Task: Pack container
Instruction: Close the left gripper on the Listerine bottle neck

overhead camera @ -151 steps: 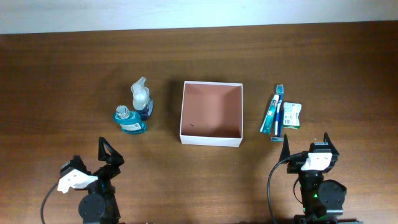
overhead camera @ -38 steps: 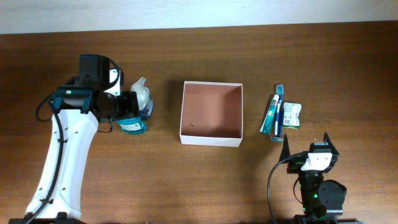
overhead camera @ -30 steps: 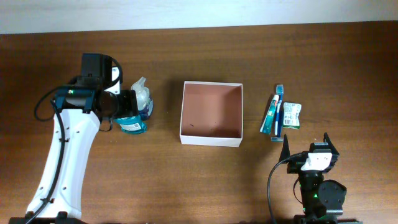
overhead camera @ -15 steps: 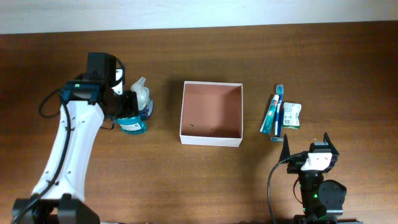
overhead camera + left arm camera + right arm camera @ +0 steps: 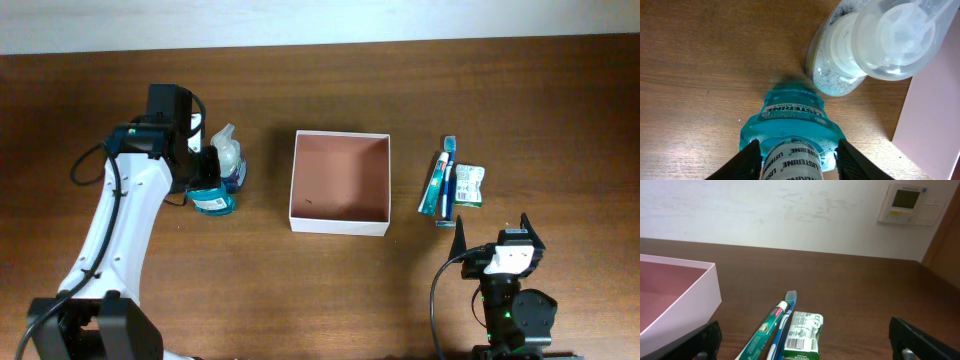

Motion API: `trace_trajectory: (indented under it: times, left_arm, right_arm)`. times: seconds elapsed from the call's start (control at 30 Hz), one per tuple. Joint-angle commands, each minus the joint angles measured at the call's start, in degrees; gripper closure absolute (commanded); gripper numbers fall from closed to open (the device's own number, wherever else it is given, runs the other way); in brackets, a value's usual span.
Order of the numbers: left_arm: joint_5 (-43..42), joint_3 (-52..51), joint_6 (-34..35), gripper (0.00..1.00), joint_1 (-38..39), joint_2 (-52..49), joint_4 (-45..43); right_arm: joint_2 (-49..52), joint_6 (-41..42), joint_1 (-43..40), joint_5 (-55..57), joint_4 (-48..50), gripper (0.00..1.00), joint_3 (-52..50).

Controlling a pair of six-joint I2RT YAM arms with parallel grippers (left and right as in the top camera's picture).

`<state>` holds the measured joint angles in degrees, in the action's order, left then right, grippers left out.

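The container (image 5: pixel 338 226) is a shallow white-walled box with a reddish-brown inside, at the table's middle; its wall also shows in the wrist views (image 5: pixel 935 125) (image 5: pixel 685 290). To its left stand a teal mouthwash bottle (image 5: pixel 212 200) (image 5: pixel 790 120) and a clear pump bottle (image 5: pixel 227 155) (image 5: pixel 880 45). My left gripper (image 5: pixel 205 182) (image 5: pixel 799 157) hangs over the mouthwash bottle, open, one finger on each side of its labelled neck, the left one close against it. My right gripper (image 5: pixel 492 225) (image 5: pixel 810 345) stands wide open and holds nothing, near the front edge.
Right of the container lie a toothpaste tube (image 5: pixel 435 185) (image 5: pixel 765 330), a blue toothbrush (image 5: pixel 447 175) (image 5: pixel 785 320) and a green soap packet (image 5: pixel 467 185) (image 5: pixel 802 332). A white wall runs along the table's far edge.
My left arm has shifted slightly right over the mouthwash bottle and its jaws have narrowed around the neck. The right arm has not moved.
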<state>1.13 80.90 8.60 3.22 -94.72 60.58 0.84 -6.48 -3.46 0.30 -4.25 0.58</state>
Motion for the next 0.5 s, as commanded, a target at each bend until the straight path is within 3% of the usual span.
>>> trace_trajectory:
  times: [0.0, 0.17, 0.27, 0.47]
  left_arm:
    - [0.63, 0.39, -0.37, 0.52, 0.15, -0.52, -0.15]
    - [0.63, 0.39, -0.37, 0.54, 0.15, -0.52, -0.11]
    - [0.63, 0.39, -0.37, 0.62, 0.15, -0.52, -0.07]
    - [1.77, 0.39, -0.68, 0.62, 0.15, -0.52, 0.76]
  right_arm:
    - [-0.44, -0.17, -0.33, -0.28, -0.33, 0.02, -0.26]
    - [-0.44, -0.17, -0.33, -0.28, -0.33, 0.02, -0.26]
    - [-0.44, -0.15, -0.33, -0.28, -0.33, 0.02, -0.26]
    - [-0.44, -0.17, -0.33, -0.28, -0.33, 0.02, -0.26]
